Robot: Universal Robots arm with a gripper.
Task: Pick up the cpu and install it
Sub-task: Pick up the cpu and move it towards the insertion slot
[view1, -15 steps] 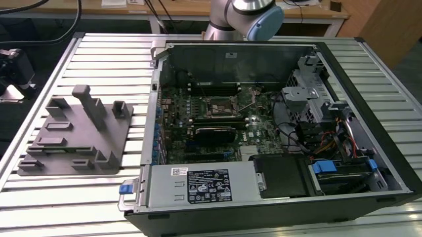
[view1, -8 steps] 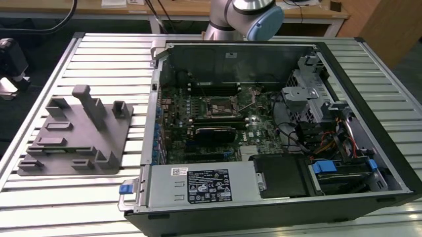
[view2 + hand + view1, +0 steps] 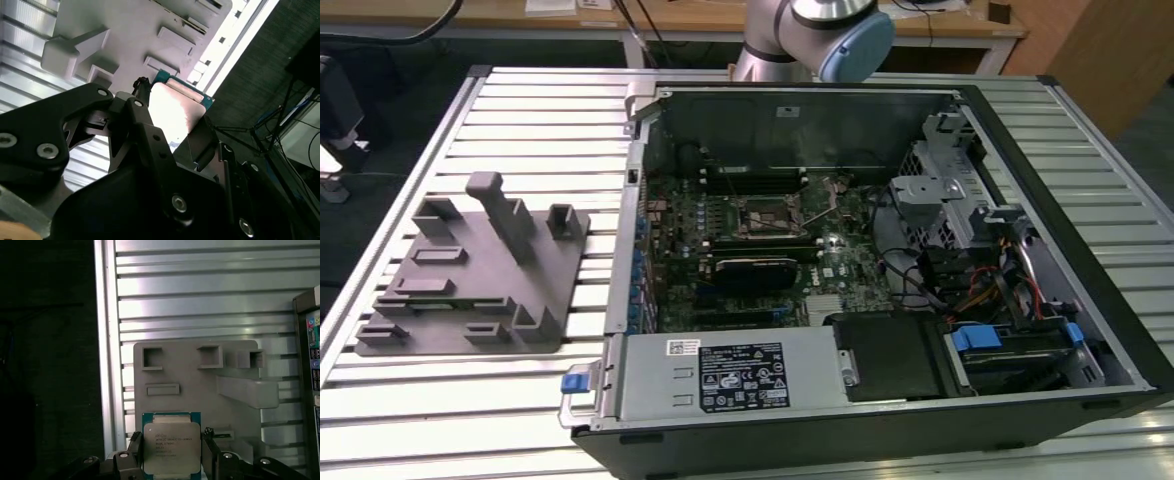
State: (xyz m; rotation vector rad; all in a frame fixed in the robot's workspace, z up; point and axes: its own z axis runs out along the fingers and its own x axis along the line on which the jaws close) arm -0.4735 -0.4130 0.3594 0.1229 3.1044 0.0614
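The cpu (image 3: 171,447), a square chip with a silvery plate and a green rim, hangs between my two black fingers (image 3: 134,452) in both wrist views. My gripper (image 3: 171,454) is shut on it, one finger on each side edge. In the second wrist view the cpu (image 3: 175,112) glares bright between the fingers (image 3: 142,120). It hangs well above the grey holder block (image 3: 200,385), near the block's edge. The black-framed motherboard socket (image 3: 765,215) lies inside the open computer case (image 3: 640,250), to the exterior view's right of the holder block (image 3: 467,280).
The holder block has a tall upright post (image 3: 500,215) and several low posts. The slatted metal table (image 3: 520,120) ends just beyond the block, at the exterior view's left. Inside the case are a power supply (image 3: 720,375), drive cage (image 3: 947,200) and cables. The arm's base (image 3: 814,35) stands behind the case.
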